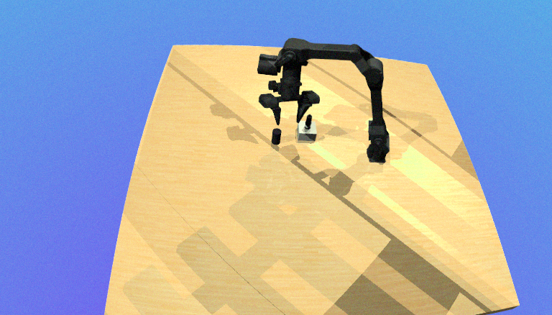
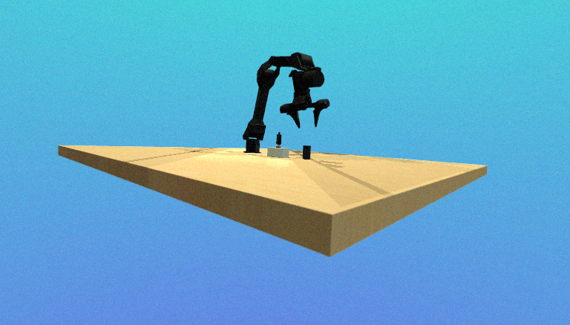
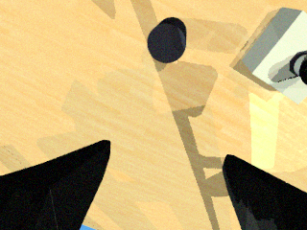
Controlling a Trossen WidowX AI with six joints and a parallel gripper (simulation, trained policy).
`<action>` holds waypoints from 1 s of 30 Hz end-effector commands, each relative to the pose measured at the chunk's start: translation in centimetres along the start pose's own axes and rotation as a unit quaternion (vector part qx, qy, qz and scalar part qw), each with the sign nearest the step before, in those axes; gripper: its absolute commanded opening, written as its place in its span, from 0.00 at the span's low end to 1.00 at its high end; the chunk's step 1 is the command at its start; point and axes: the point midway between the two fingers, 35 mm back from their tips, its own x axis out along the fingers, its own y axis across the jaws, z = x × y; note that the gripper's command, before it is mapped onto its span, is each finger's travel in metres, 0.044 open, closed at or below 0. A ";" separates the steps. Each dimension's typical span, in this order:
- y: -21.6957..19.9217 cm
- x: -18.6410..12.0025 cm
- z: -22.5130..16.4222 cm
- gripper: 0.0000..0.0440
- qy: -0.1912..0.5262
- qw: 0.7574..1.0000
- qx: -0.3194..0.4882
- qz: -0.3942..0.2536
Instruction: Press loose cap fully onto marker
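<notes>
The black cap (image 1: 276,137) (image 2: 306,152) (image 3: 166,42) stands upright and loose on the table. The black marker (image 1: 308,121) (image 2: 278,139) (image 3: 303,67) stands upright in the pale holder block (image 1: 306,134) (image 2: 277,152) (image 3: 283,72), without the cap on it. In the wrist view the marker is cut off by the right edge. My gripper (image 1: 288,122) (image 2: 307,127) (image 3: 168,155) is open and empty. It points down and hangs above the table, higher than the cap and the marker. In the wrist view the cap lies beyond the fingertips, near the top.
The wooden table (image 1: 195,189) (image 2: 188,174) carries the block, the cap and the arm's base (image 1: 377,150) (image 2: 252,145). In the top view the block is right of the cap, a short gap apart, and the base is farther right. Shadows cross the table top.
</notes>
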 end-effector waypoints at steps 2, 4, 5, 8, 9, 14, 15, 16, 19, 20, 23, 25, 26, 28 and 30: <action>0.2 0.3 1.1 0.73 -0.017 1.000 -0.007 -0.009; 0.3 0.4 1.5 0.73 -0.023 1.000 -0.009 -0.014; 0.3 0.5 1.7 0.73 -0.027 0.999 -0.011 -0.016; 0.4 0.8 2.3 0.73 -0.036 0.999 -0.015 -0.022; 0.5 0.9 2.4 0.73 -0.039 0.999 -0.016 -0.024; 0.7 1.3 3.3 0.72 -0.055 0.998 -0.025 -0.035; 0.8 1.4 3.5 0.72 -0.058 0.997 -0.026 -0.037; 0.9 1.5 3.6 0.71 -0.061 0.997 -0.028 -0.039; 1.0 1.9 4.1 0.71 -0.070 0.996 -0.034 -0.044; 1.1 2.0 4.2 0.70 -0.073 0.996 -0.036 -0.046; 1.3 2.3 4.6 0.70 -0.081 0.994 -0.043 -0.052; 1.4 2.6 4.8 0.69 -0.085 0.994 -0.047 -0.056; 1.4 2.7 4.9 0.69 -0.088 0.993 -0.049 -0.059; 1.5 3.0 5.1 0.68 -0.092 0.992 -0.054 -0.063; 1.6 3.4 5.3 0.67 -0.095 0.991 -0.058 -0.069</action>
